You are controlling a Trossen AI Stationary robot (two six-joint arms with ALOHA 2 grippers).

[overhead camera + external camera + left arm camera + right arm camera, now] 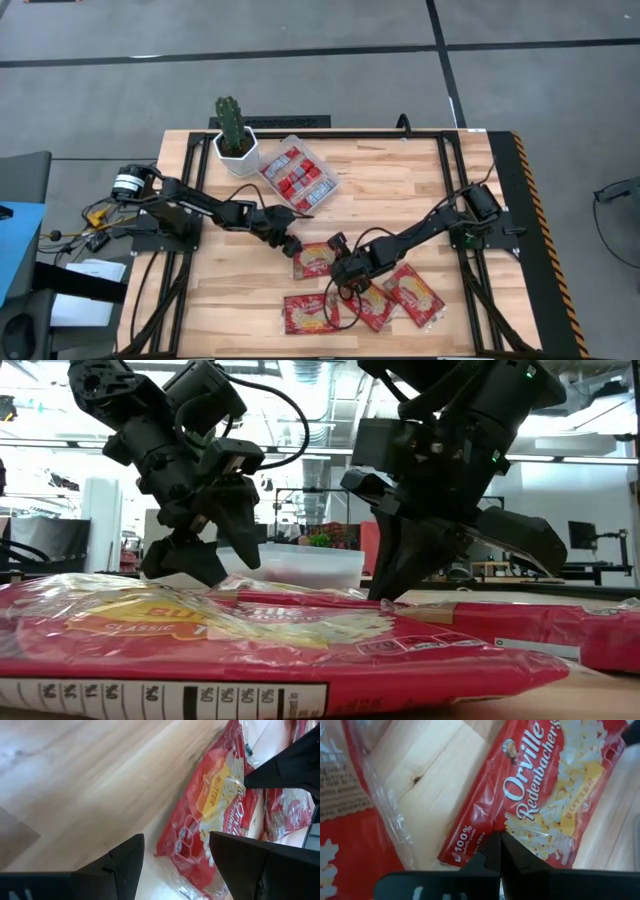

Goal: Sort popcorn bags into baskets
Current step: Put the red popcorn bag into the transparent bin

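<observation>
That flat, shiny red plastic popcorn bag [540, 795] looks light, floppy, slippery; pinch its edge. Left gripper [175, 857] spread beside it, right gripper [500, 851] closed on its edge.

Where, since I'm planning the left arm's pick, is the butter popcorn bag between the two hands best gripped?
Probably at the crimped short end nearest the left hand, coming down from above on that side. The butter bag lies flat on the table, so only a thin edge offers purchase. The hand's open fingers straddle that end, and the right hand crowds the far end.
</observation>
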